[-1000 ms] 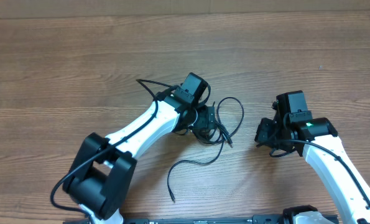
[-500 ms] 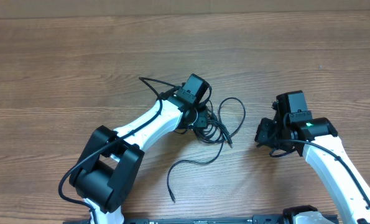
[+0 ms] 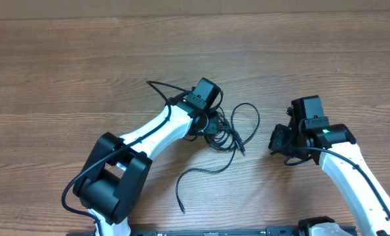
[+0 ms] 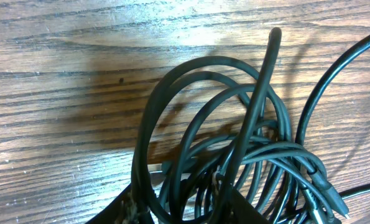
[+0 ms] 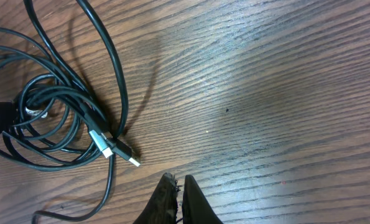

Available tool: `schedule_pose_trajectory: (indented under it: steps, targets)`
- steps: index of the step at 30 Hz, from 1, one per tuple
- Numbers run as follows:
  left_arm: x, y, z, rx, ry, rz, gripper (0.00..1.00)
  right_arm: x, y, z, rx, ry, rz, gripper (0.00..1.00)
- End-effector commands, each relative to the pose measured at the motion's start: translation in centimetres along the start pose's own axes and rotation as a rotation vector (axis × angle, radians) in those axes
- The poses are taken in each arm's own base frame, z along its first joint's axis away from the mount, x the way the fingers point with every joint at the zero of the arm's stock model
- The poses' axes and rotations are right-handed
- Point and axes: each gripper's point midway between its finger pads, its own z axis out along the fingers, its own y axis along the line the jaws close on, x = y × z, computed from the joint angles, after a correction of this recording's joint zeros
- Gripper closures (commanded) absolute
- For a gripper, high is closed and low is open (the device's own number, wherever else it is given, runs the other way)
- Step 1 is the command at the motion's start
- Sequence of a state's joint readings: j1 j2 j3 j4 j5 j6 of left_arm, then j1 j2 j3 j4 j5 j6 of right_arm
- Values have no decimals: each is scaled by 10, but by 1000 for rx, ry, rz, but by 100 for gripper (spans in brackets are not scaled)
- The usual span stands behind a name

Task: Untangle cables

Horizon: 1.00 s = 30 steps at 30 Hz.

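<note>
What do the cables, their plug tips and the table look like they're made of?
Cables: black rubbery or plastic jacket, smooth with slight sheen, bending in soft loops.
Plug tips: probably metal, pale and bright beside black housings.
Table: wood or wood-look laminate, matte, with visible grain lines.

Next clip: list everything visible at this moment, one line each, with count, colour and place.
cables: several, exact count unclear, black, tangled mid-table; one strand trails toward the near edge.
plugs: two seen, silver-tipped, on the tangle's right side.
table: one, brown wood, under everything.
left arm: one, white and black, reaching to the tangle.
right arm: one, white and black, apart from the tangle.
left tool: one, black, fingers either side of tangle strands; grip unclear.
right tool: one, black, shut, empty, over bare wood.
</note>
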<state>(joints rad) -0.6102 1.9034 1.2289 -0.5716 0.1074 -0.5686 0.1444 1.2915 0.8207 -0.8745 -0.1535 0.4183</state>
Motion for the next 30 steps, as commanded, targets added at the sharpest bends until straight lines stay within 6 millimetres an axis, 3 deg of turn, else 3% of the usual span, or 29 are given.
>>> schedule_pose_trajectory:
  steps: [1,9,11,14,16,21,26,30]
  targets:
    - [5,2,4,-15,10,22,70,-1,1,1,-7,-1,-4,96]
    - [11,-5,5,-13,12,60,71,0,1,1,-7,1,-4,96]
    - [11,-5,5,-12,12,60,78,0,1,1,-9,2,-4,96]
    - [11,-5,5,-12,13,60,96,0,5,1,-28,6,-5,96]
    - [10,-9,6,6,14,88,96,-1,8,0,-44,4,-7,96]
    - [29,-55,-2,290,77,439,96,-7,15,0,-77,-22,-45,92]
    - [36,-65,-6,369,87,544,96,-4,35,-3,-192,-4,-159,84]
    - [39,-69,-8,397,91,568,96,-2,38,-3,-208,2,-186,82]
